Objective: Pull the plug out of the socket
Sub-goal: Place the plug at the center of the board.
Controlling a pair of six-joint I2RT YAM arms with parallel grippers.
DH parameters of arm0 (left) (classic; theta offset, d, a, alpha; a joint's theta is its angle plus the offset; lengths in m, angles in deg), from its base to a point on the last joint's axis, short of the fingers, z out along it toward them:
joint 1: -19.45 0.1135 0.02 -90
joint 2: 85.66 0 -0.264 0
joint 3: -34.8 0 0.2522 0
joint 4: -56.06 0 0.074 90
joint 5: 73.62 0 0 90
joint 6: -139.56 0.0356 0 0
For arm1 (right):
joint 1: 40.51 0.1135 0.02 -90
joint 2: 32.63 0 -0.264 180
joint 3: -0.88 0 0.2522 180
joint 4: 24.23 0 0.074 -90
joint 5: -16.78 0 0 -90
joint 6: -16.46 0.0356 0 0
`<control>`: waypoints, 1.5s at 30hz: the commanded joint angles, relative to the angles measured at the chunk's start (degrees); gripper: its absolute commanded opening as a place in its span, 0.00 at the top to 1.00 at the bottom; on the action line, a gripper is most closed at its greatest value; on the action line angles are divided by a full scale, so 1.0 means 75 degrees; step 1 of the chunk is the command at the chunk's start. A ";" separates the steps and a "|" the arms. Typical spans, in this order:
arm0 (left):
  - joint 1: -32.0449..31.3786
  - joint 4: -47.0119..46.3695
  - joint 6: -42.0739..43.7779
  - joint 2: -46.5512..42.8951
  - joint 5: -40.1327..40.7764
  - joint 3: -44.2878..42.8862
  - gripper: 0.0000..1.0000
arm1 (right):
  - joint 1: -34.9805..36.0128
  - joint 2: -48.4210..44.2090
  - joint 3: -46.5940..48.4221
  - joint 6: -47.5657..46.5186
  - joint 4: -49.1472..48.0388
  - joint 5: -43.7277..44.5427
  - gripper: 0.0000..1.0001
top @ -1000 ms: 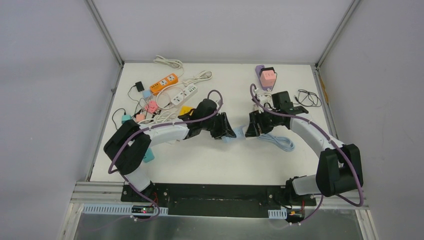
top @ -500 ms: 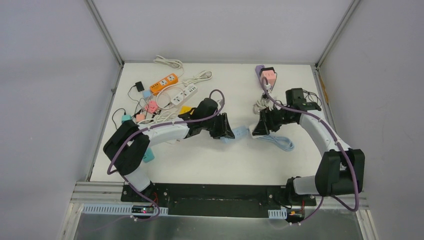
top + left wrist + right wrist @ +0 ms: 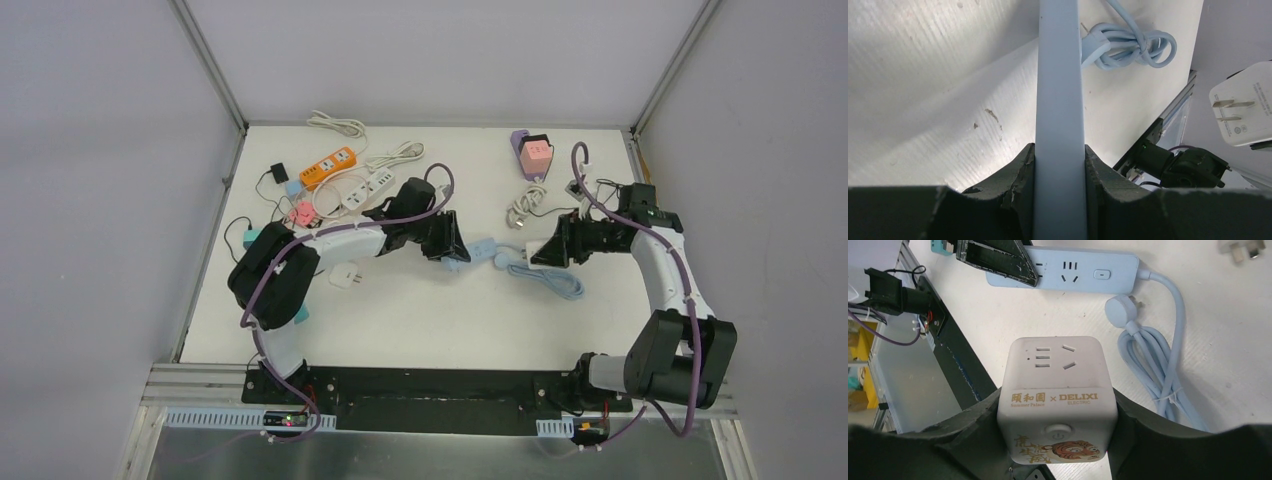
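Rightward, the right gripper [image 3: 546, 250] is carrying the white cube plug [image 3: 534, 249] away from the blue power strip [image 3: 482, 250] in the left gripper. Left wrist: the left gripper [image 3: 1059, 160] is clamping the blue power strip. Right wrist: the jaws are squeezing the white cube plug.

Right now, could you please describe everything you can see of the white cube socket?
The white cube socket is smooth plastic with rounded corners, outlet slots on one face, gold lettering, a round button and a tiger drawing. The right tool clamps its sides. It is apart from the blue power strip.
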 commanded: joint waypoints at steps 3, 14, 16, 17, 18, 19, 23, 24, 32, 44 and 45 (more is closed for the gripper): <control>0.0055 0.0134 0.0374 0.0647 -0.0012 -0.0457 0.63 | -0.0581 -0.0322 0.0081 -0.0260 -0.0044 -0.0719 1.00; 0.0166 0.2502 0.1850 -0.0034 0.2186 -0.0831 0.30 | -0.0805 -0.0230 0.0029 -0.0247 -0.0045 -0.0758 1.00; 0.0172 0.2663 0.2131 -0.0341 0.2484 -0.0820 0.29 | -0.0803 -0.0177 0.0027 -0.0235 -0.0053 -0.0766 1.00; 0.0172 0.2726 0.2243 -0.0487 0.2602 -0.0819 0.29 | -0.0803 -0.0144 0.0027 -0.0235 -0.0053 -0.0771 1.00; 0.0172 0.2775 0.2372 -0.0630 0.2693 -0.0819 0.29 | -0.0803 -0.0118 0.0017 -0.0235 -0.0056 -0.0802 1.00; 0.0172 0.2814 0.2503 -0.0807 0.2792 -0.0809 0.28 | -0.0798 -0.0090 0.0016 -0.0225 -0.0052 -0.0817 1.00; 0.0163 0.2845 0.2992 -0.1751 0.3248 -0.0532 0.28 | -0.0803 -0.0010 -0.0005 -0.0199 -0.0055 -0.0964 1.00; 0.0162 0.2786 0.3140 -0.2058 0.3358 -0.0423 0.28 | -0.0798 -0.0005 -0.0024 -0.0184 -0.0060 -0.0999 1.00; 0.0152 0.1447 0.4007 -0.5064 0.4130 0.1362 0.14 | -0.0725 0.0051 -0.0177 -0.0190 -0.0160 -0.1344 1.00; 0.0109 -0.0212 0.2972 -0.8004 0.3091 0.3854 0.03 | 0.0038 0.0301 -0.0263 -0.0629 0.0185 -0.1929 1.00; 0.0009 -0.0201 0.3108 -0.8012 0.3016 0.3866 0.02 | 0.0135 0.0336 -0.0232 -0.0721 0.0268 -0.1921 1.00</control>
